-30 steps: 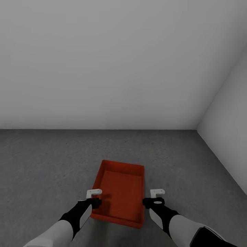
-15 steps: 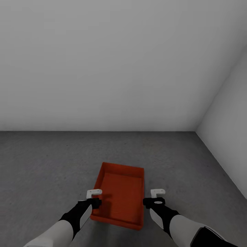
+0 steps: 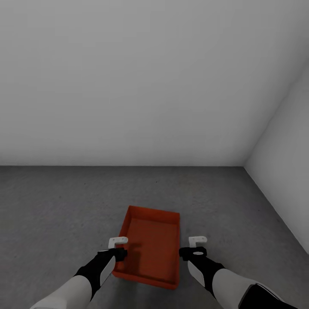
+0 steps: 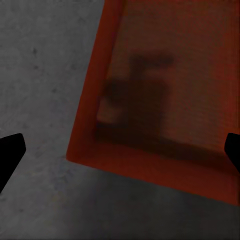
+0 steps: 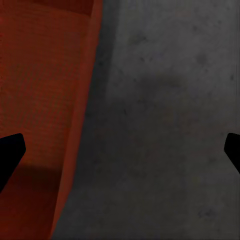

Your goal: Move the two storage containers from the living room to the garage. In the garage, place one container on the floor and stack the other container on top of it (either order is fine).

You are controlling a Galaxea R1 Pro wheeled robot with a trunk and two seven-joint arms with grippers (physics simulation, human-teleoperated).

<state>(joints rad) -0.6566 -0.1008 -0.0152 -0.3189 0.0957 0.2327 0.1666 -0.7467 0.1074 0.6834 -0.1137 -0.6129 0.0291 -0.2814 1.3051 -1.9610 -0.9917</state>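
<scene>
Garage corner: dark grey speckled floor (image 3: 51, 206), plain white-grey walls (image 3: 141, 77) far and right; nearest, left gripper (image 3: 116, 245) and right gripper (image 3: 196, 244) hover above floor, both spread wide, holding nothing; one storage container (image 3: 150, 246) lies on floor between them, below fingertips, open side up, empty; long axis runs near to far, slightly skewed; left gripper over its left wall, right gripper just beyond its right wall, so left arm marginally nearer.
</scene>
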